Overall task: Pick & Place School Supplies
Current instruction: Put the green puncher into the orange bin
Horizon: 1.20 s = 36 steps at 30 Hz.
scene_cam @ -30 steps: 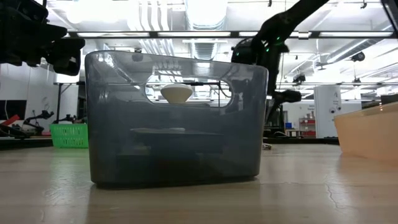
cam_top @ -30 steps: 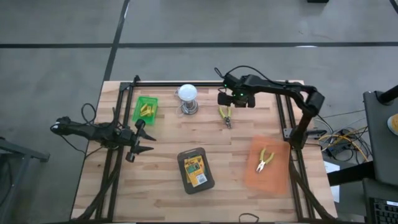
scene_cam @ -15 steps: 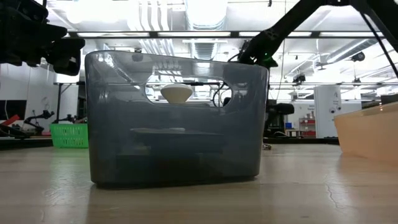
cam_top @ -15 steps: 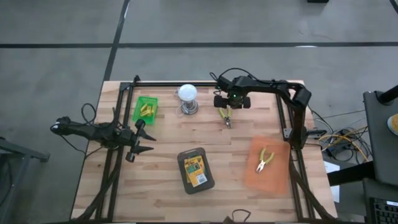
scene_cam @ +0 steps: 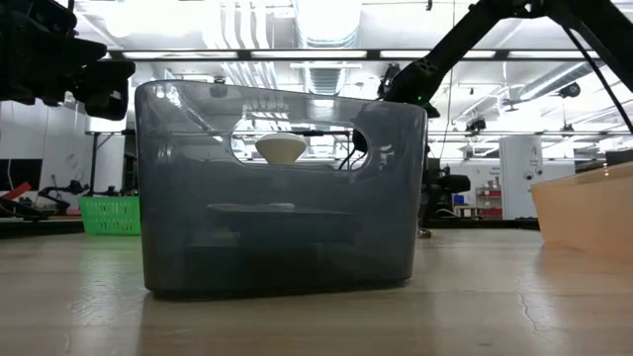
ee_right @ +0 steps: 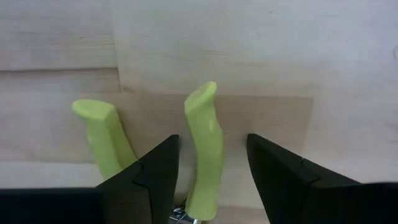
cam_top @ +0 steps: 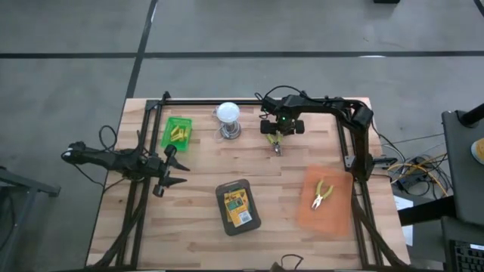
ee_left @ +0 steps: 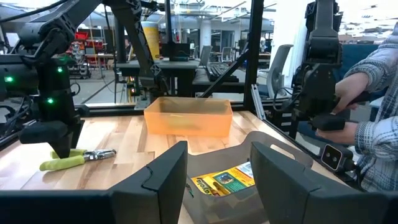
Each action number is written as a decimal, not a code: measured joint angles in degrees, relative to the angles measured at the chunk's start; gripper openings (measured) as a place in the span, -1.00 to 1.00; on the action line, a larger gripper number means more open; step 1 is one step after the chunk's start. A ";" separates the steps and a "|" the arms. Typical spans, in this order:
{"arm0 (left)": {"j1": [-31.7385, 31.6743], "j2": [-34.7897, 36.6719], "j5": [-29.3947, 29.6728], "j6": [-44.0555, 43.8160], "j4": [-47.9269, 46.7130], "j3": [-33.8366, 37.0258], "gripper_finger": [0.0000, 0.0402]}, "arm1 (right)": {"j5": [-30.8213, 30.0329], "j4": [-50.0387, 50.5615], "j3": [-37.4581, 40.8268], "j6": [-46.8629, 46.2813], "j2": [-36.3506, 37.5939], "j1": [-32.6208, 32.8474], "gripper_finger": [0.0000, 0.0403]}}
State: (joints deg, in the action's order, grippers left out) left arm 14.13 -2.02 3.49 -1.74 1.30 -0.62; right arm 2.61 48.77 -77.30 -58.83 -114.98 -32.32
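Green-and-yellow crayon boxes (cam_top: 237,208) lie flat in a grey bin (cam_top: 238,186) near the table's front; one crayon box (ee_left: 227,180) shows in the left wrist view. Small yellow pieces (cam_top: 178,134) lie in a green basket (cam_top: 168,134). My right gripper (cam_top: 278,130) hovers open over green-handled pliers (cam_top: 275,142) lying on the table. Its fingers (ee_right: 155,171) stand on either side of one handle (ee_right: 205,149), and the other handle (ee_right: 102,134) lies outside them. My left gripper (cam_top: 180,172) waits open at the table's left, beside the basket.
A white bulb on a metal base (cam_top: 228,118) stands between the basket and the pliers. An orange tray (cam_top: 338,215) at the right holds a second pair of pliers (cam_top: 323,194). A person's sleeve and hand (ee_left: 367,93) show beyond the table's front edge.
My right gripper has come down over the handles of the pliers by the bulb. The pliers and the other things have stayed in place.
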 joint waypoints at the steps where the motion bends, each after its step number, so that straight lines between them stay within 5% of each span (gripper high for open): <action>1: 0.00 0.00 0.00 0.00 0.00 0.00 -0.10 | 0.00 -0.04 0.00 0.39 0.00 0.00 -0.11; 19: 0.00 0.00 0.00 0.00 0.00 0.00 -0.10 | 0.13 -0.26 0.07 0.53 0.00 0.00 -0.80; 36: 0.00 0.00 0.00 0.00 0.00 0.00 -0.10 | -1.56 0.48 0.09 1.01 6.71 0.06 -0.77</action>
State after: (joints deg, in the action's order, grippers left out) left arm 14.13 -2.02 3.49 -1.74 1.30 -0.62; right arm 1.05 49.25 -77.21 -57.82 -108.26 -32.25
